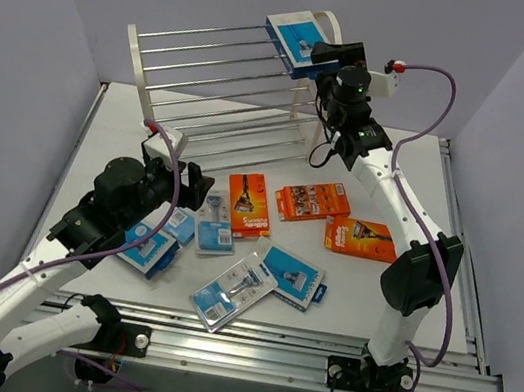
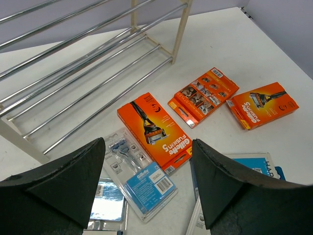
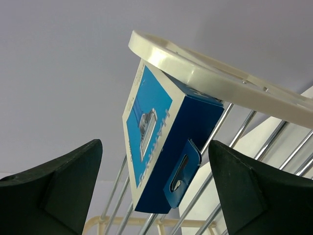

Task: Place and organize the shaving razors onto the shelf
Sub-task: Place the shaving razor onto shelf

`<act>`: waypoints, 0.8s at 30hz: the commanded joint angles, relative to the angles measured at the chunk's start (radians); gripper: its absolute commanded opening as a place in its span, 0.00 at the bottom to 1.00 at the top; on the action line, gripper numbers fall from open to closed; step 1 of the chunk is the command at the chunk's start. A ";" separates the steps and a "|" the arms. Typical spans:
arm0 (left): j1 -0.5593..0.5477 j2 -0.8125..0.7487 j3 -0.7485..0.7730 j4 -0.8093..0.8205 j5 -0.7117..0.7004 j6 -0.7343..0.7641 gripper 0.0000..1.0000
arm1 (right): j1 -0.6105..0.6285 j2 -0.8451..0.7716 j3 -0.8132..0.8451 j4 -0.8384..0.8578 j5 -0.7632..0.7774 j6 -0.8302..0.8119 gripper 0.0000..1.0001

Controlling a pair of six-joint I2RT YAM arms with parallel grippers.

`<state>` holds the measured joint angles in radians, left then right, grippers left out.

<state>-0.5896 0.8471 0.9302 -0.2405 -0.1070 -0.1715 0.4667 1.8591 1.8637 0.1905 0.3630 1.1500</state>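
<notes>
The shelf stands at the back of the table, tilted. One blue razor box rests on its top rods against the right end panel. My right gripper is open just to the right of that box, with a gap on each side of it. Three orange packs lie on the table. Clear blister packs and a blue box lie nearer. My left gripper hovers open above a blister pack and an orange pack.
Two more blue-carded packs lie partly under the left arm. The shelf's lower rods run just beyond the packs. Grey walls close in on the left, back and right. A metal rail edges the near side.
</notes>
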 commanded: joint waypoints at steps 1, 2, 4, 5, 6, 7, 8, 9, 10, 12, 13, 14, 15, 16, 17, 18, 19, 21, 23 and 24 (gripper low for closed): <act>-0.003 0.000 0.052 0.003 0.015 0.015 0.80 | -0.019 -0.081 -0.034 0.015 -0.036 -0.001 0.84; -0.004 0.000 0.052 0.004 0.009 0.015 0.80 | -0.022 -0.086 -0.040 0.012 -0.044 0.004 0.84; -0.004 0.000 0.052 0.001 0.003 0.015 0.80 | -0.033 -0.104 -0.057 0.012 -0.068 0.005 0.83; -0.004 0.000 0.052 0.001 0.001 0.015 0.80 | -0.036 -0.107 -0.063 0.004 -0.073 0.005 0.83; -0.004 0.000 0.050 0.003 0.000 0.015 0.80 | -0.037 -0.112 -0.070 0.004 -0.087 0.007 0.83; -0.004 0.000 0.052 0.001 -0.002 0.017 0.80 | -0.040 -0.120 -0.072 -0.002 -0.091 0.004 0.83; -0.003 0.000 0.053 0.001 -0.003 0.017 0.80 | -0.042 -0.123 -0.074 -0.005 -0.099 0.004 0.83; -0.004 0.001 0.052 0.001 -0.002 0.017 0.80 | -0.042 -0.126 -0.075 -0.006 -0.110 0.002 0.83; -0.004 0.001 0.053 -0.002 -0.002 0.017 0.80 | -0.045 -0.130 -0.075 -0.011 -0.117 0.002 0.82; -0.004 0.003 0.053 -0.002 -0.002 0.018 0.80 | -0.048 -0.132 -0.074 -0.017 -0.136 -0.006 0.81; -0.004 0.001 0.052 0.000 -0.003 0.018 0.80 | -0.048 -0.135 -0.074 -0.028 -0.144 -0.004 0.80; -0.004 0.003 0.053 -0.002 -0.002 0.018 0.80 | -0.051 -0.136 -0.074 -0.029 -0.150 -0.001 0.80; -0.004 0.003 0.052 -0.002 -0.003 0.018 0.80 | -0.053 -0.133 -0.074 -0.031 -0.159 -0.001 0.79; -0.004 0.003 0.052 -0.002 -0.003 0.020 0.80 | -0.054 -0.132 -0.074 -0.029 -0.176 0.002 0.79; -0.004 0.003 0.053 -0.002 -0.003 0.020 0.80 | -0.054 -0.129 -0.072 -0.028 -0.183 0.002 0.79; -0.004 0.003 0.053 -0.003 -0.003 0.020 0.80 | -0.053 -0.126 -0.069 -0.029 -0.190 0.002 0.78; -0.004 0.003 0.053 -0.003 -0.003 0.020 0.80 | -0.054 -0.118 -0.067 -0.028 -0.202 0.004 0.78; -0.004 0.003 0.053 -0.003 -0.005 0.020 0.80 | -0.054 -0.110 -0.058 -0.023 -0.217 0.007 0.77; -0.004 0.003 0.053 -0.002 -0.005 0.021 0.80 | -0.054 -0.100 -0.051 -0.023 -0.228 0.005 0.77; -0.004 0.004 0.052 -0.003 -0.005 0.021 0.80 | -0.054 -0.097 -0.047 -0.019 -0.233 0.007 0.77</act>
<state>-0.5896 0.8516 0.9356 -0.2523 -0.1043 -0.1669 0.4183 1.7763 1.7912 0.1452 0.1661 1.1538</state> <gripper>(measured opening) 0.804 0.767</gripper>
